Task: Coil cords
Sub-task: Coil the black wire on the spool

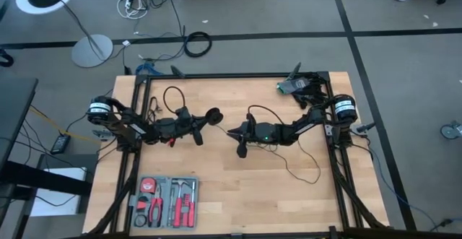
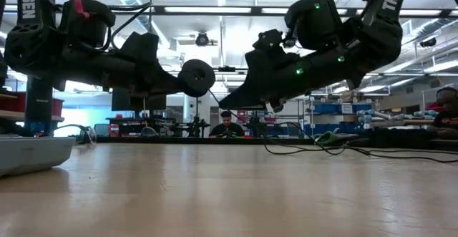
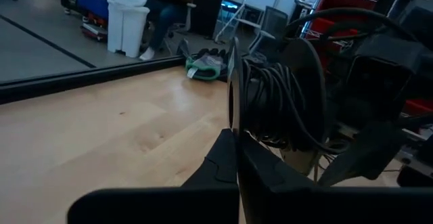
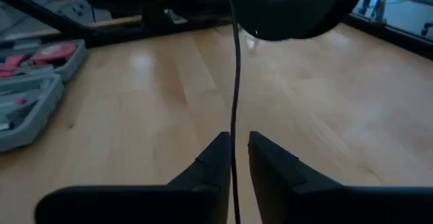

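Table: a pale wooden table top (image 1: 238, 188) with a smooth, lightly grained surface inside a black metal frame; in the low view it fills the lower half of the frame.
Tool case: an open grey plastic tool case (image 1: 164, 201) with red-handled tools lies at the lower left of the high view, near the table's front edge.
Right gripper: the right gripper (image 4: 235, 149) sits in the middle of the high view, pointing to the left side of the frame. Its two dark wedge-shaped fingers stand a little apart, and the wire runs straight through the narrow gap; I cannot tell whether they press it.
Cord: the thin black wire (image 4: 235, 82) goes from between the right fingers up to the round black plastic spool (image 1: 213, 117), where it is wound in many turns. More of this wire lies in loose curves on the wood at the right half of the high view.
Left gripper: the left gripper (image 3: 237, 156) is closed on one flat disc-shaped side of the spool and holds it above the table, at the centre of the high view, just beside the right gripper.
Arm poses: both dark arms reach in low and almost level from the table's two sides, raised off the wood, as the low view shows in its upper half.
Far side: a green and black object (image 1: 292, 86) lies at the table's upper right corner in the high view.
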{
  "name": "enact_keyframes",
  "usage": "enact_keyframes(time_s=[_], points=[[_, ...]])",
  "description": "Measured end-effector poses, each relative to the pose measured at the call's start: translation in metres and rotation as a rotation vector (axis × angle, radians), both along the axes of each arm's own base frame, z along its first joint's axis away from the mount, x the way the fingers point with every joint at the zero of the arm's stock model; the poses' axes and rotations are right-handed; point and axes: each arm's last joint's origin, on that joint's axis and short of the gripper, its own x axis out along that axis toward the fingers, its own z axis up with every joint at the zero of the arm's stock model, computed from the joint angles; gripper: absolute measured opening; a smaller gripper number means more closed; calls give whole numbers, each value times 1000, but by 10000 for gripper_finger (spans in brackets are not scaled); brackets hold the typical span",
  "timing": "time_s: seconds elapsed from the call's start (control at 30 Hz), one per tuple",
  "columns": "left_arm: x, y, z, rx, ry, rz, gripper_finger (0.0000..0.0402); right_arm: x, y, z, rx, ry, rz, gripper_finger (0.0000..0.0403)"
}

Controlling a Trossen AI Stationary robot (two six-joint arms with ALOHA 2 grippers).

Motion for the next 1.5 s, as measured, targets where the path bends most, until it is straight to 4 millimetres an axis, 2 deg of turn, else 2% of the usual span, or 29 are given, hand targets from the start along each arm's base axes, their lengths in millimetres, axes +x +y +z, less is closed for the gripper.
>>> enact_keyframes(time_s=[0.2, 0.37, 0.53, 0.73, 0.9, 1.03, 1.23, 1.33, 1.5], points=[[0, 0, -1, -2, 10, -9, 0, 0, 0, -1, -19, 13, 6, 91], [0, 0, -1, -2, 14, -9, 0, -1, 0, -4, -20, 51, 5, 92], [0, 0, -1, -2, 14, -9, 0, -2, 0, -7, -3, 80, -23, 78], [0, 0, -1, -4, 13, -9, 0, -2, -1, -7, 13, 74, -36, 9], [0, 0, 2, -2, -24, -9, 0, 0, -2, -7, 120, 80, 33, 4], [0, 0, 8, 4, -85, -11, 0, 10, -1, -5, 129, 170, 30, 3], [1, -3, 9, 8, -98, -124, 0, 11, -12, -6, 100, 280, -114, 2], [2, -4, 5, -4, -50, -132, 0, 9, -19, 2, 105, 262, -148, 1], [1, -3, -7, -16, 72, -118, 0, 5, -31, 32, 115, 175, -175, 1]])
